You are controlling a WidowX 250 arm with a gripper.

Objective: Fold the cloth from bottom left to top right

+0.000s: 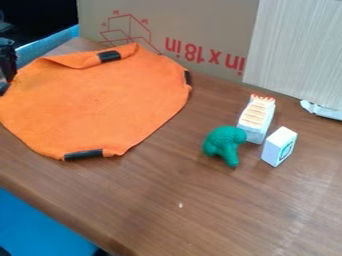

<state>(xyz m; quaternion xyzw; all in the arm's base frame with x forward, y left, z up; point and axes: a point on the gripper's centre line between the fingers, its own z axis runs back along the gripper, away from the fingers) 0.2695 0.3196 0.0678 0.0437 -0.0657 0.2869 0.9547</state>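
The orange cloth [100, 102] lies mostly flat on the left half of the wooden table, with black patches around its rim at the top, right, bottom and far left. Along its upper left the edge curls over in a small flap, beside the top patch. At the left edge of the camera view, part of the black gripper [7, 60] shows by the cloth's upper left edge, above the left patch. Whether it touches the cloth I cannot tell.
A green toy figure [224, 144], a white block with a striped top [256, 119] and a small white box [279, 146] stand right of the cloth on the table [200, 215]. A cardboard panel [194, 25] and a white ribbed panel [297, 50] rise behind.
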